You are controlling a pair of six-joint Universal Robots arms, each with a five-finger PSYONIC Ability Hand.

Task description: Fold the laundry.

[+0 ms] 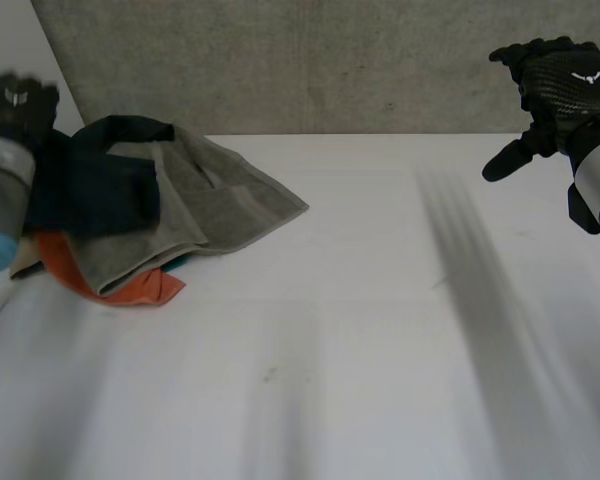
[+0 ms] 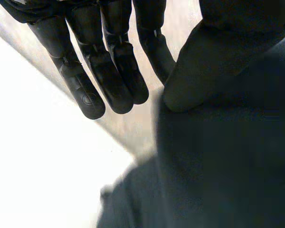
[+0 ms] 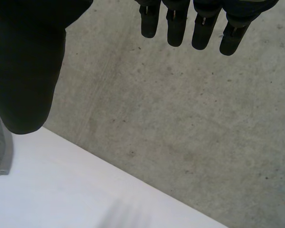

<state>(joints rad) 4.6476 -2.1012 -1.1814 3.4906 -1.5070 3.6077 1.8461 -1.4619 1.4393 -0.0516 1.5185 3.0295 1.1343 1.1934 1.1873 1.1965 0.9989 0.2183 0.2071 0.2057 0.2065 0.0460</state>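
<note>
Laundry [image 1: 180,215] lies heaped at ten o'clock on the white worktop [image 1: 360,350], apparently unsorted: one rumpled grey terry towel [image 1: 220,195], one dark navy cloth [image 1: 95,190] across its nine o'clock side, one orange cloth [image 1: 140,290] beneath, and a teal sliver [image 1: 176,262] and a beige sliver [image 1: 25,265] that may be further pieces. The black left hand [image 2: 109,71] holds the navy cloth, lifting it from the heap. The black right hand [image 1: 565,85], raised at two o'clock, is spread and empty.
</note>
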